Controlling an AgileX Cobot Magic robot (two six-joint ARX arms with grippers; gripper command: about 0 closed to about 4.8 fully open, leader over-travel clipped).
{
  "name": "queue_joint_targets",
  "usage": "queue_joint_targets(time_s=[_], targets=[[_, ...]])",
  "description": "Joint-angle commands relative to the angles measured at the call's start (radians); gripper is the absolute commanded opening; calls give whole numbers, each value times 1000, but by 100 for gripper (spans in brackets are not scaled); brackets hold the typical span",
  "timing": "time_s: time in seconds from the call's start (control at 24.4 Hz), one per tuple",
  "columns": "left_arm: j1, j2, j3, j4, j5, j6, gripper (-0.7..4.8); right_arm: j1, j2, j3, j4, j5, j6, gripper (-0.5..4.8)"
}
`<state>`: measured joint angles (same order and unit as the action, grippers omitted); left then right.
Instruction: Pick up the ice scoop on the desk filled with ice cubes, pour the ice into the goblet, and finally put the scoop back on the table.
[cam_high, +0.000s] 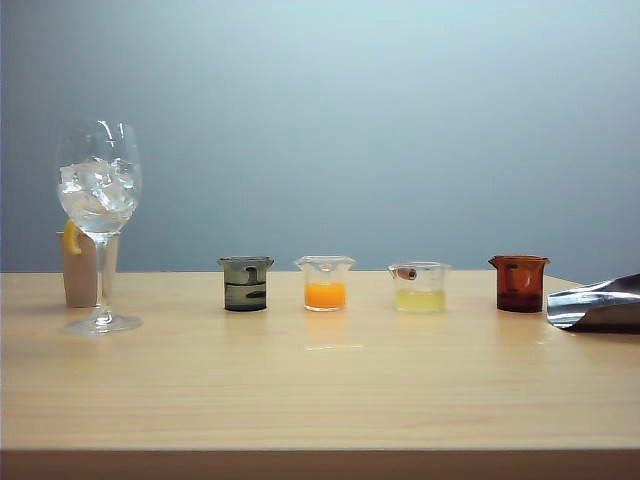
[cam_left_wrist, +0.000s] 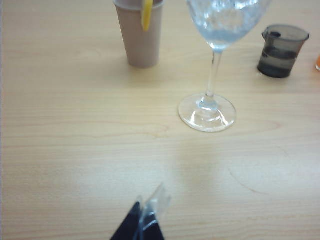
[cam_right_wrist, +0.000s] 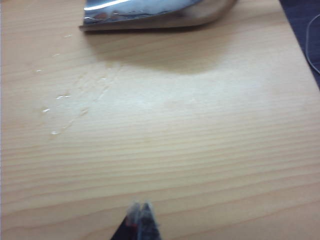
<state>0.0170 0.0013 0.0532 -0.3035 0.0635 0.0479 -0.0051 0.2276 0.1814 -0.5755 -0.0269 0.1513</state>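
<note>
Final step looked done: ice (cam_high: 97, 188) filled the goblet (cam_high: 99, 200) at frame left, the scoop (cam_high: 598, 305) lay on the table (cam_high: 320, 390) at far right. Left gripper (cam_left_wrist: 150, 212) and right gripper (cam_right_wrist: 140, 212) were both closed, empty; nothing further seemed needed.

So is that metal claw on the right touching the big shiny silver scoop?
Apart. The right wrist view shows the right gripper, jaws shut, separated from the silver metal scoop by bare wooden tabletop.

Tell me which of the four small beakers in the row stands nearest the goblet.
The dark grey beaker, leftmost in the row, stands nearest the goblet; the orange, pale yellow and brown ones sit progressively farther right.
</note>
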Motion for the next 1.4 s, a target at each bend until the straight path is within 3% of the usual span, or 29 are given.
queue_joint_targets(time_s=[0.04,0.08,0.49,0.66,1.4], targets=[[1,0,-24,78,3,-3,-3,-15,-91,-28,24,3,5,-8],[1,0,-42,125,3,-3,-3,-19,-118,-39,37,2,5,-9],[0,0,-44,127,3,-3,-3,-20,-226,-110,167,2,5,-9],[0,0,-44,127,2,-3,-3,-20,-226,-178,429,3,5,-9],[-1,0,-44,126,2,-3,-3,-25,-226,-180,445,6,5,-8]])
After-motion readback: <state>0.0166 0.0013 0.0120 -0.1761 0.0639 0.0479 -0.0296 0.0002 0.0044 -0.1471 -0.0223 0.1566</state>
